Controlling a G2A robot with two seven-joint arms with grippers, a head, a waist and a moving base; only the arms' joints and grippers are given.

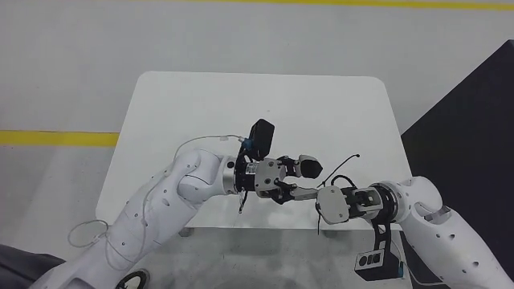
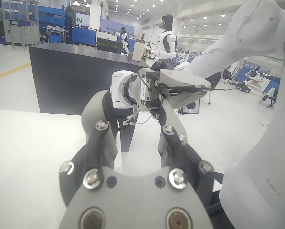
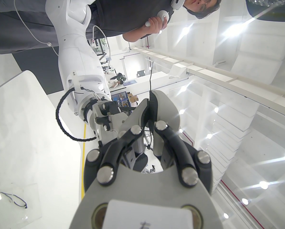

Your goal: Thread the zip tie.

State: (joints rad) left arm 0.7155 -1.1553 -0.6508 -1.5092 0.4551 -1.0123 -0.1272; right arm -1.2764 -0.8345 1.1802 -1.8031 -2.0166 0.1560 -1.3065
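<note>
A thin black zip tie (image 1: pixel 347 162) is pinched in my right gripper (image 1: pixel 325 205), which is shut on it above the table's near edge. In the right wrist view one strand of the tie (image 3: pixel 150 82) sticks straight out past the closed fingertips of the right gripper (image 3: pixel 150 103). My left gripper (image 1: pixel 305 181) is right beside it, open, its two fingers (image 2: pixel 99 115) spread apart. Nothing is held in the left gripper (image 2: pixel 135 110).
The white table (image 1: pixel 241 104) is bare over most of its top. A second black zip tie (image 3: pixel 13 200) lies on a clear sheet on the table. A dark partition (image 1: pixel 474 112) stands off the table's right side.
</note>
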